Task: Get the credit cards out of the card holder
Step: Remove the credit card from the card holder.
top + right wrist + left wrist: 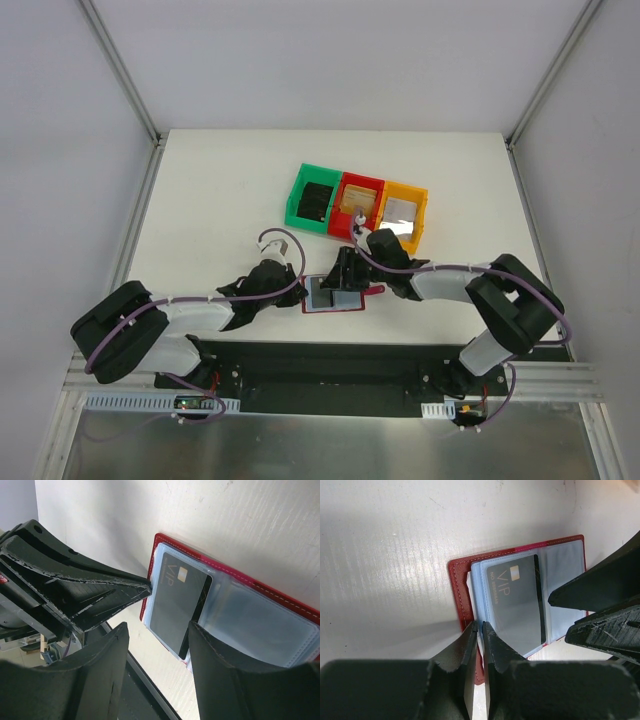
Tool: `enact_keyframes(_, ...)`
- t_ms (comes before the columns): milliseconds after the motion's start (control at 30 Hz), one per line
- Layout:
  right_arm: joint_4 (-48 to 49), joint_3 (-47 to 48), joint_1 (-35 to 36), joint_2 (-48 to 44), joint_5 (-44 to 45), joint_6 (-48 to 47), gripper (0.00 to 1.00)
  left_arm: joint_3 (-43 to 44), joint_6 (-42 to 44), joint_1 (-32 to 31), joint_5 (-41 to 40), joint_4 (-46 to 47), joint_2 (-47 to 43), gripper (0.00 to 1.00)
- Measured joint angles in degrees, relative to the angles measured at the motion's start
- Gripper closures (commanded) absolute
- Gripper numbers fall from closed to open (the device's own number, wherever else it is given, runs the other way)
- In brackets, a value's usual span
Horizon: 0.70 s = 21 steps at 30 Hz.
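**Two hands closed in on open card holder**

The red card holder (335, 296) lay open on the white surface (220, 200) between the two arms, blue-grey pockets facing up. One dark card (517, 602) marked VIP sat in the pocket nearer the left hand (480, 626). That hand was pinched almost together on the pocket's outer edge. The right hand (157, 626) stood half spread, a finger on either side of the card's end, and contact could not be told. From above, both hands hid much of the holder. Farther back, three bins stood side by side: a green bin (297, 196) with a black card (318, 200), a red bin (362, 177) with a tan-gold card (360, 203), and an orange bin (408, 186) with a silvery grey card (402, 210). The count was four cards, three bins, one holder
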Motion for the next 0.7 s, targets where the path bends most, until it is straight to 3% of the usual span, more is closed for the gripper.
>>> enact_keyframes(700, -0.28, -0.35, 0.07, 1.62, 0.0, -0.07, 0.47, 0.0, -0.02, 0.0, -0.04, 0.04, 0.09, 0.98)
